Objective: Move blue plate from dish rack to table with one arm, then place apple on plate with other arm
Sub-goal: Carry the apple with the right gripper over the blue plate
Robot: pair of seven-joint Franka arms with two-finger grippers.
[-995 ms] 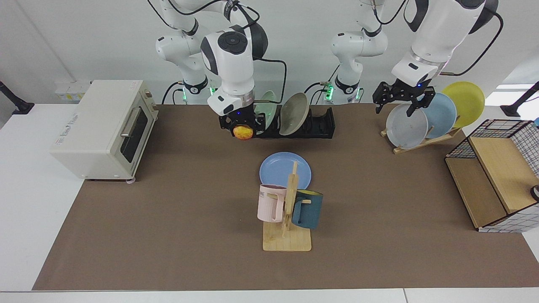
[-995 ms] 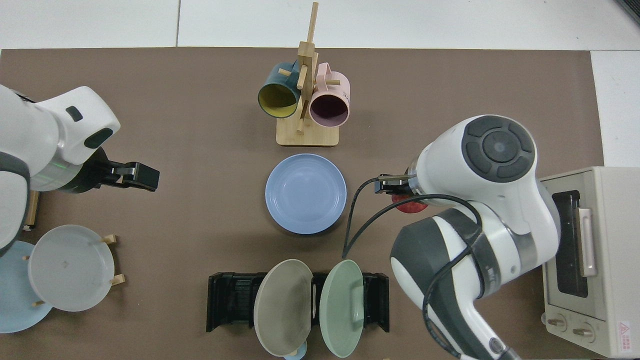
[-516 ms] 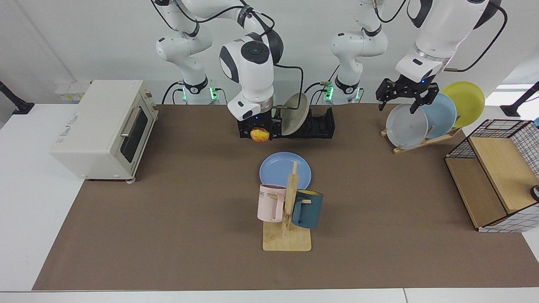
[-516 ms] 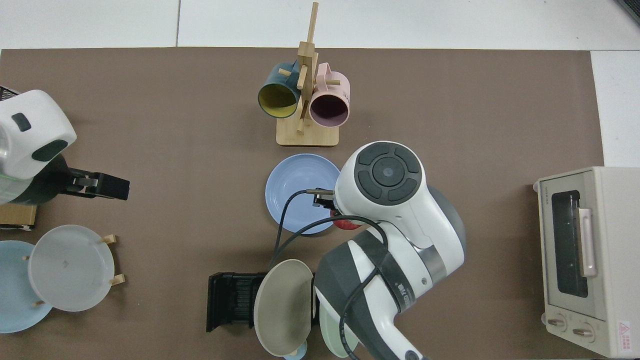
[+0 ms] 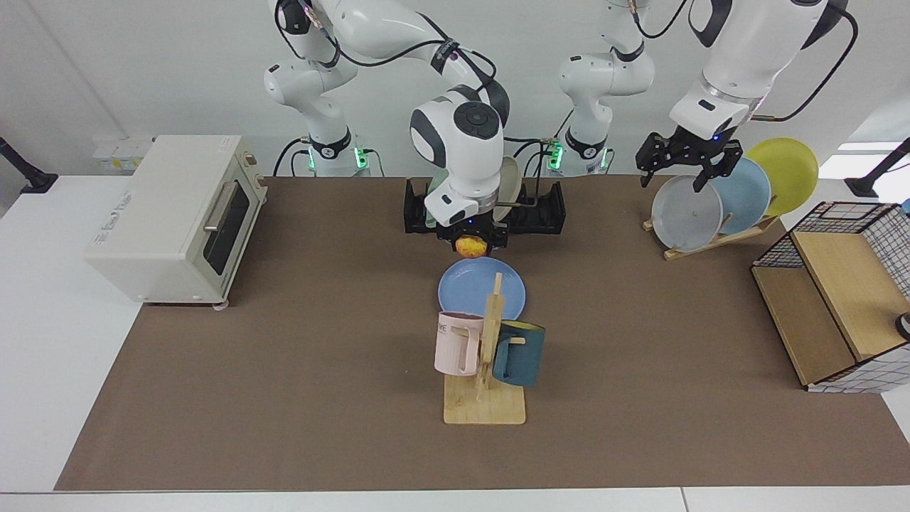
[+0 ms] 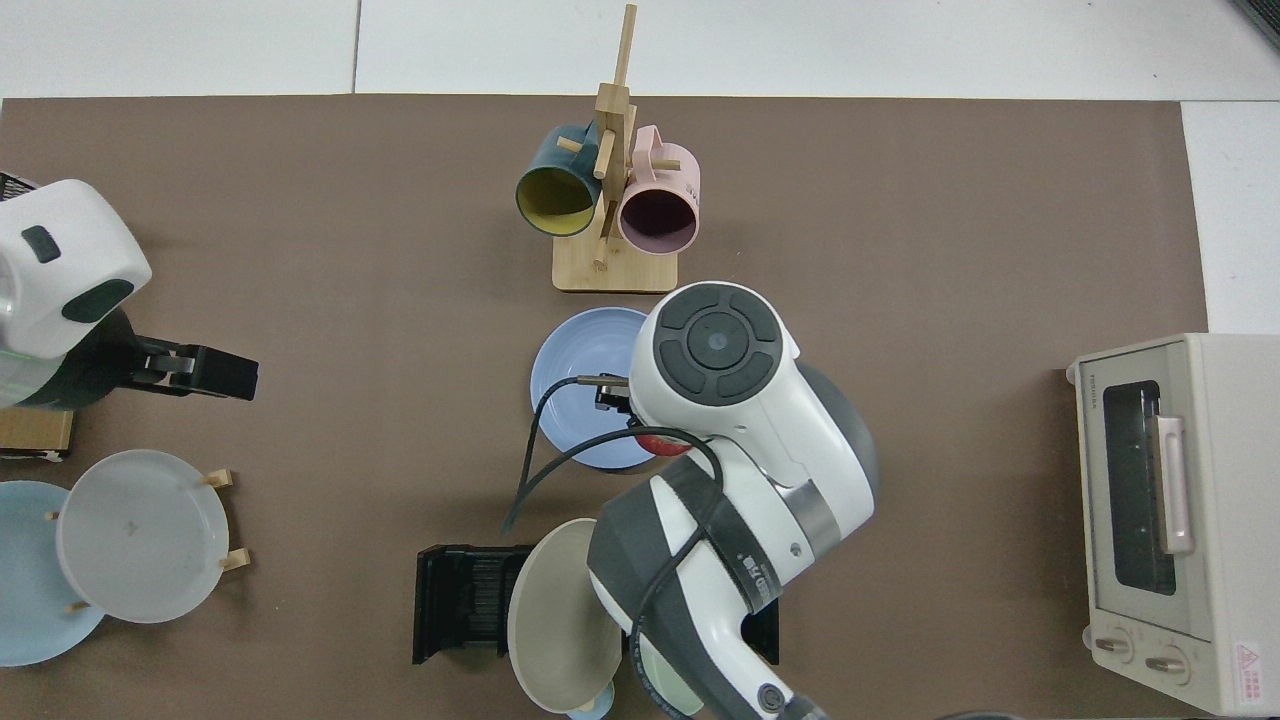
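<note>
Over the table (image 5: 284,398), the apple (image 5: 471,247) has neared the blue plate (image 5: 469,288)

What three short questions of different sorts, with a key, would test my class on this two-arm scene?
1. True or false: the blue plate stands in the dish rack.
2. Which gripper holds the apple?
A. left gripper
B. right gripper
C. neither
3. Fill in: the left gripper hovers by the ___ plate on the wooden plate stand.

Key:
1. False; it lies flat on the brown mat, behind the mug tree.
2. B; it hangs above the blue plate's far rim, fingers shut on the apple.
3. Grey; this arm waits, fingers open.
</note>
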